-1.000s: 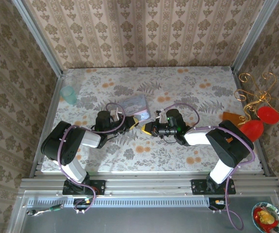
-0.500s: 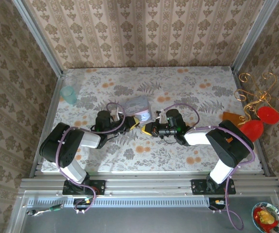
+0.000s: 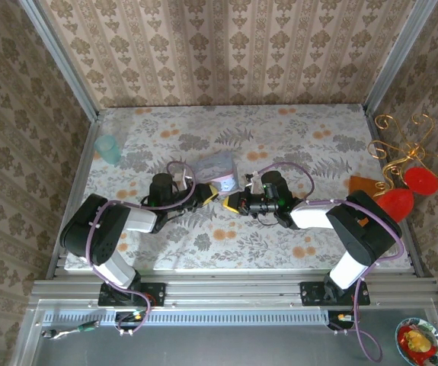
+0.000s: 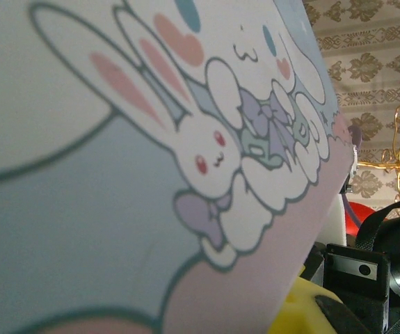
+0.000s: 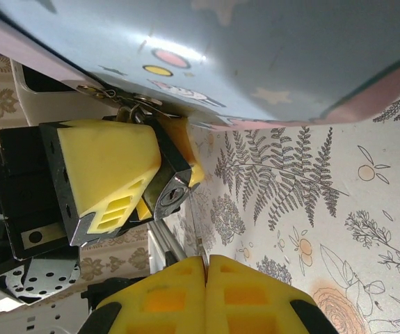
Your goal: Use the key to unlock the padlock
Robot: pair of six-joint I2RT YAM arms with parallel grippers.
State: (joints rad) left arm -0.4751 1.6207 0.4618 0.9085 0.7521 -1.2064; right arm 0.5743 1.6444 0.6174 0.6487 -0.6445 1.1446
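The padlock hangs by its thin shackle from the clasp at the near edge of the box, which sits in the middle of the table. The left hand is clamped on the padlock's black body, one yellow finger on each side. I judge this is to brace it, since a lock dangling from a loop would swing away from a key. The grip also turns the round keyhole out toward the right hand, which lies low over the table, opposite and near but not touching. That hand's fingers are pressed flat together. A key is thin enough to sit in such a pinch, and one sticks out past the tips in the wrist view, so I can tell that it carries one. From above, the two hands meet nose to nose just in front of the box, both arms lying low so they come at the lock level with it. The lock looks shut and the key is not yet in; that step calls for lining the tips up with the keyhole
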